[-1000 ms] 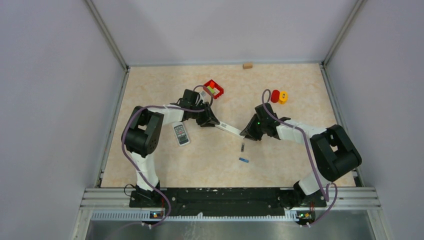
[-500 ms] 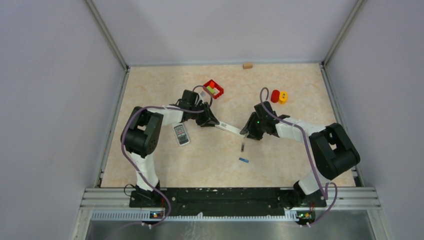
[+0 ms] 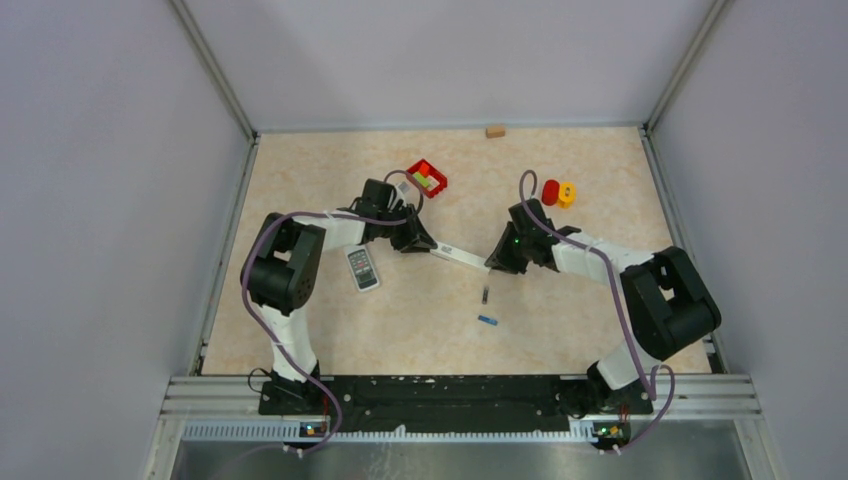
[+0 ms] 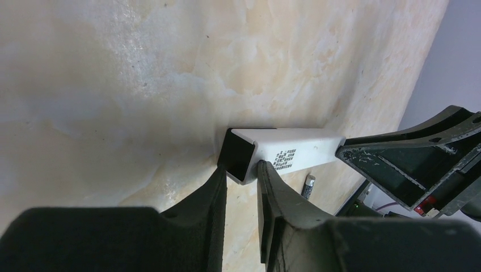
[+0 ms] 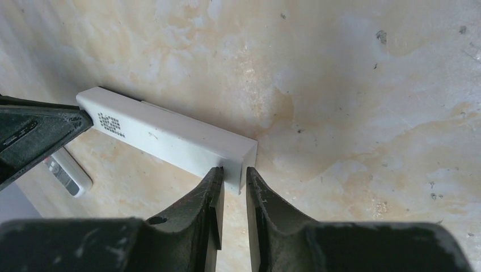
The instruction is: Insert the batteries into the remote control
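A long white remote control (image 3: 458,257) lies across the middle of the table, spanning the gap between both arms. My left gripper (image 3: 425,243) is shut on its left end; in the left wrist view the fingertips (image 4: 243,170) pinch the corner by the remote's black end face (image 4: 236,154). My right gripper (image 3: 492,262) is shut on the other end, its tips (image 5: 233,173) squeezing the white corner (image 5: 241,161). A dark battery (image 3: 485,294) lies just below the remote, also visible as the dark battery (image 4: 309,186). A blue battery (image 3: 487,320) rests nearer the arms.
A second, grey remote with buttons (image 3: 362,267) lies by the left arm and shows again as the grey remote (image 5: 68,170). A red box (image 3: 428,178) sits behind the left gripper. Red (image 3: 550,192) and yellow (image 3: 567,193) pieces and a wooden block (image 3: 495,130) lie at the back.
The right gripper has edged slightly up and left along the remote's right end. The left arm, the white remote and the loose batteries have stayed put.
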Controlling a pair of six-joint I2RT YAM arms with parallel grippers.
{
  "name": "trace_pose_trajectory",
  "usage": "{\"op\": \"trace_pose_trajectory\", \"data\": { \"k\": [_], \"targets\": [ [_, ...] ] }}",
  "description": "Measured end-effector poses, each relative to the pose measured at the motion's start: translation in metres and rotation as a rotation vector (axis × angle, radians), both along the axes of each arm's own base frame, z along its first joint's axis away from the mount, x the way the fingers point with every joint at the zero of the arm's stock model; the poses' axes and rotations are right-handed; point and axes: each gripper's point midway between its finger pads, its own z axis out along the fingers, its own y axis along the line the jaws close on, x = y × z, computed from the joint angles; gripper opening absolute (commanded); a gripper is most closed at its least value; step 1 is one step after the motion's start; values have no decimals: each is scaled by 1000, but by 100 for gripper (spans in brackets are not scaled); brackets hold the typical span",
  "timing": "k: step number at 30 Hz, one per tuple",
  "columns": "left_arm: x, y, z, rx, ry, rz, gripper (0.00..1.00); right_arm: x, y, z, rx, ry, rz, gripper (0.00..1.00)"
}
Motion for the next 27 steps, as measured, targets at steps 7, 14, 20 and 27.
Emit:
{"op": "trace_pose_trajectory", "data": {
  "k": [7, 14, 20, 27],
  "targets": [
    [0, 0, 1, -4, 1, 0, 22, 1, 1, 1, 2, -3, 3, 13],
    [0, 0, 1, -7, 1, -2, 13, 1, 1, 1, 9, 0, 3, 10],
    [0, 1, 1, -22, -4, -6, 4, 0, 3, 0, 25, 11, 0, 9],
    [1, 6, 0, -65, -1, -10, 0, 4, 8, -1, 45, 30, -28, 8]
  ]
}}
